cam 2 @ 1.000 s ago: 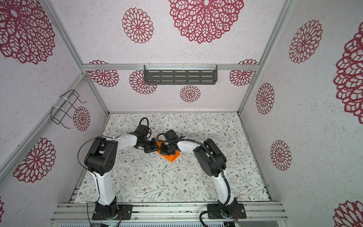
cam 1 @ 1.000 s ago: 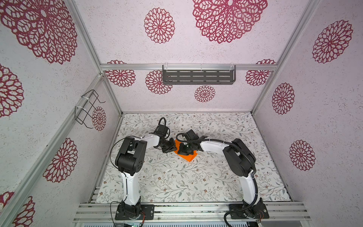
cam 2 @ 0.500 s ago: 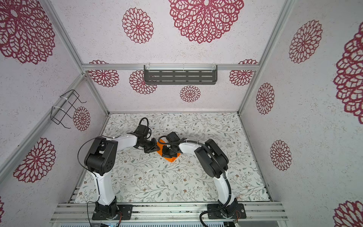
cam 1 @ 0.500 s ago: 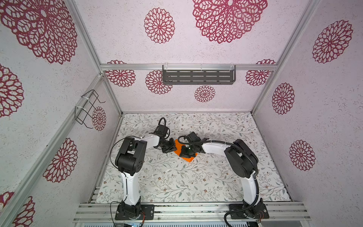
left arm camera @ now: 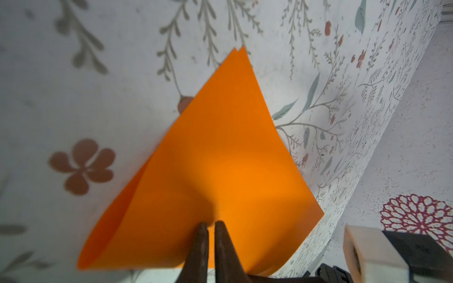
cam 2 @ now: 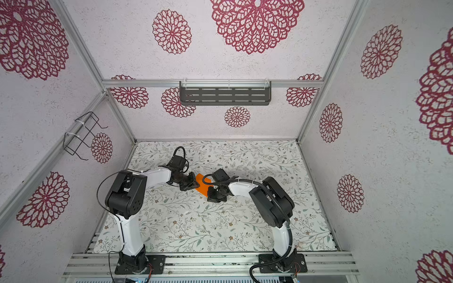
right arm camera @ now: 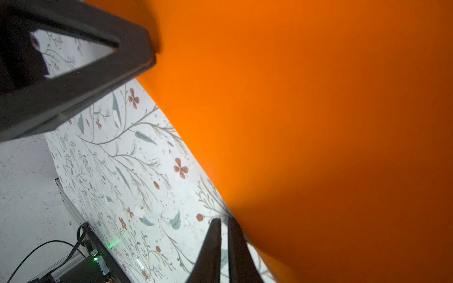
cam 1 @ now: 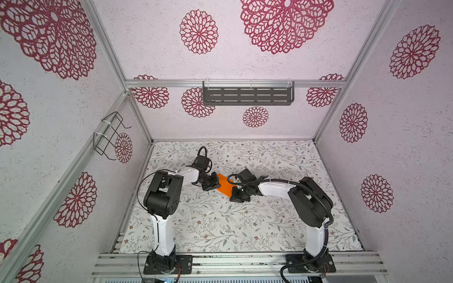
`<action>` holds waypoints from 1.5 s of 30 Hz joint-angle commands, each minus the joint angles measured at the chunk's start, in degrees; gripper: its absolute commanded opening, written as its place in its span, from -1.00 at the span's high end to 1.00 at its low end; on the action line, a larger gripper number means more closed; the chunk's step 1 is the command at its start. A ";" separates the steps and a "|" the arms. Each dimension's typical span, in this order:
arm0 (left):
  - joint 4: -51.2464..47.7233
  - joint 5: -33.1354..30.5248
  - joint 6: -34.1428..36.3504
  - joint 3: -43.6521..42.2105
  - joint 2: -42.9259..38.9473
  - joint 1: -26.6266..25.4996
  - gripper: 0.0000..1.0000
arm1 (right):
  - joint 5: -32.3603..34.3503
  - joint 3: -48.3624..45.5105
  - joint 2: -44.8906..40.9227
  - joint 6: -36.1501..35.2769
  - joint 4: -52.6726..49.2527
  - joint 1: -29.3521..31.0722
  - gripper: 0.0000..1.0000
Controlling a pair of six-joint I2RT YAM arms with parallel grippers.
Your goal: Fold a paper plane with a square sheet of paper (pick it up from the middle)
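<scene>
Orange paper (cam 1: 224, 186), folded, partly hidden from above, left gripper (left arm camera: 211, 224) closed, right gripper (right arm camera: 224, 220) closed, grip unclear

Worktop's (cam 1: 220, 227) near half & far strip lie bare, ample room. Mid blocked: left claw (cam 1: 213, 184) & right claw (cam 1: 235, 196) flank orange paper (cam 1: 226, 186), narrow gap btwn.

square sheet of paper (cam 1: 225, 185): lying mid-table (cam 1: 220, 227), between both grippers.
left gripper (cam 1: 216, 184): sitting at the sheet's left edge, fingertips (left arm camera: 221, 245) overlapping it.
right gripper (cam 1: 233, 196): sitting at the sheet's near corner.
shelf (cam 1: 247, 96): hanging on the back wall.
wire rack (cam 1: 107, 137): hanging on the left wall.
</scene>
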 commanded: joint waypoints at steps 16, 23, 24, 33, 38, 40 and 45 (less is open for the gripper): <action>-1.04 -0.59 0.51 -0.22 0.66 0.56 0.77 | 3.67 5.26 2.72 4.54 3.83 -1.61 0.70; -1.30 -0.85 0.64 -0.01 0.73 0.62 0.77 | 4.10 2.91 1.90 3.62 0.63 -1.90 0.71; -1.27 -0.83 0.64 -0.01 0.80 0.57 0.77 | 3.97 2.17 1.53 3.50 0.31 -1.90 0.70; -1.55 -1.03 0.72 0.24 0.84 0.61 0.77 | 3.89 -2.92 -2.46 3.11 -2.00 -2.51 0.70; -1.64 -1.16 0.83 0.17 0.78 0.57 0.77 | 3.02 -4.33 -3.56 2.96 -2.41 -2.60 0.70; -1.64 -1.24 0.79 0.14 0.73 0.56 0.77 | 2.71 -4.95 -4.00 2.91 -2.56 -2.60 0.70; -1.51 -1.05 0.79 0.08 0.59 0.61 0.77 | 2.32 -5.29 -5.43 1.98 -1.54 -2.69 0.70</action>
